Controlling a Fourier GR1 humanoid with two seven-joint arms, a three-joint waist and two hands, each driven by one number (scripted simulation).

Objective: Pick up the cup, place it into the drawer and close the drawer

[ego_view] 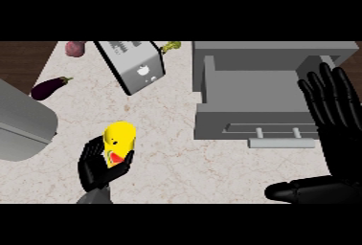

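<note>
A yellow cup [119, 135] with a red mark on its side sits in my left hand [99, 168], whose fingers curl round its lower part at the lower left of the counter. The grey drawer [249, 124] stands pulled open at the right, its inside bare and its handle [281, 142] facing me. My right hand [332, 107] is open with fingers straight up, beside the drawer's right wall. The cup is well to the left of the drawer.
A toaster [134, 64] lies near the back. An aubergine [50, 87] rests at the left, a reddish vegetable [75, 48] at the back left, and a small yellow-green item [170, 46] behind the toaster. A large grey pot or appliance [21, 127] fills the left edge.
</note>
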